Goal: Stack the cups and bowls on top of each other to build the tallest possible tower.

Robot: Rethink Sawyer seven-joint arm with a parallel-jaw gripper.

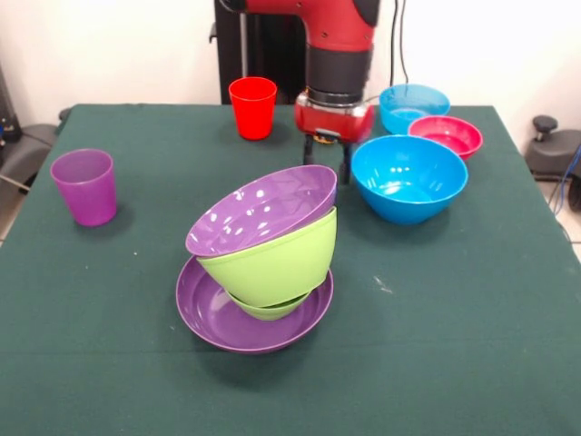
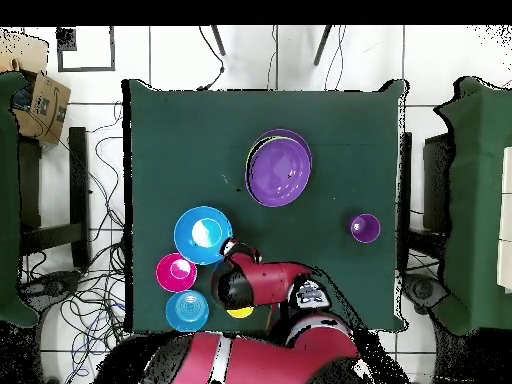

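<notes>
The tower (image 1: 261, 263), three large bowls deep, leans at frame centre on the table (image 1: 109, 363). The pincer (image 1: 327, 162) hangs released and empty just above and beside the blue bowl (image 1: 408, 179), centre-right. Judging by this, grasping its rim comes next.

Green-clothed table (image 1: 109, 363), white wall (image 1: 109, 45), cable-strewn tiled floor (image 2: 95, 200)

We counted seven bowls: two purple bowls (image 1: 261, 211) (image 1: 213, 318), two lime green bowls (image 1: 277, 263), one large blue bowl (image 1: 408, 177), one light blue bowl (image 1: 414, 104) and one red bowl (image 1: 447, 134). We counted two cups in the front view: one red cup (image 1: 252, 107) and one purple cup (image 1: 84, 186). A yellow item (image 2: 240, 312) showed overhead; we could not identify it.
</notes>
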